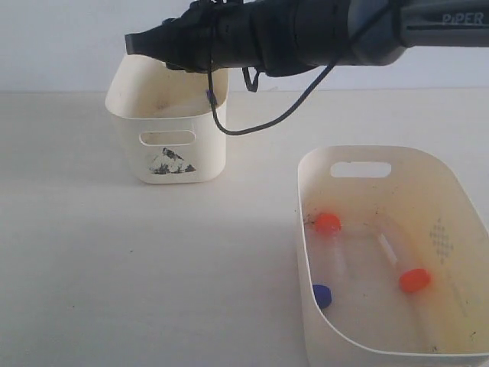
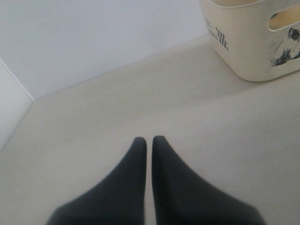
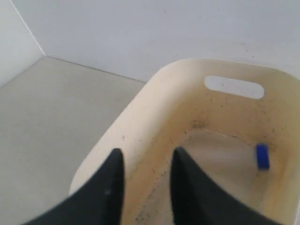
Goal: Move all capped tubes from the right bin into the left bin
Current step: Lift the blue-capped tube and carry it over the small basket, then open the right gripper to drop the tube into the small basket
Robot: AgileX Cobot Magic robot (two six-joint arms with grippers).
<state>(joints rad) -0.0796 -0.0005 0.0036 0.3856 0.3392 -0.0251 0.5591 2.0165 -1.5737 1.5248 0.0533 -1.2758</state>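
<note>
The right pincer (image 3: 145,161) hangs over the left bin (image 1: 206,149), its two black fingers (image 3: 112,183) spread with nothing between them. In the exterior view its arm reaches across the top, and the tip sits above the bin's far left rim. Down inside this bin lies one blue-capped tube (image 3: 262,156), its cap close to a side wall. The clear body does not show up against the cream floor, so I cannot tell which way its long axis runs.

Three capped tubes lie flat in the right bin (image 1: 428,172). One orange-capped tube (image 1: 328,222) has its cap towards the bin's back left, with its body running towards the front. The second orange-capped tube (image 1: 414,280) lies slanted, cap nearer the front and body pointing back and left. The other blue-capped tube (image 1: 322,295) rests with its cap against the left wall, and its body is too faint to trace.

The left pincer (image 2: 149,140) is pressed together and holds nothing, well above the bare surface (image 1: 114,267), away from the left bin.
</note>
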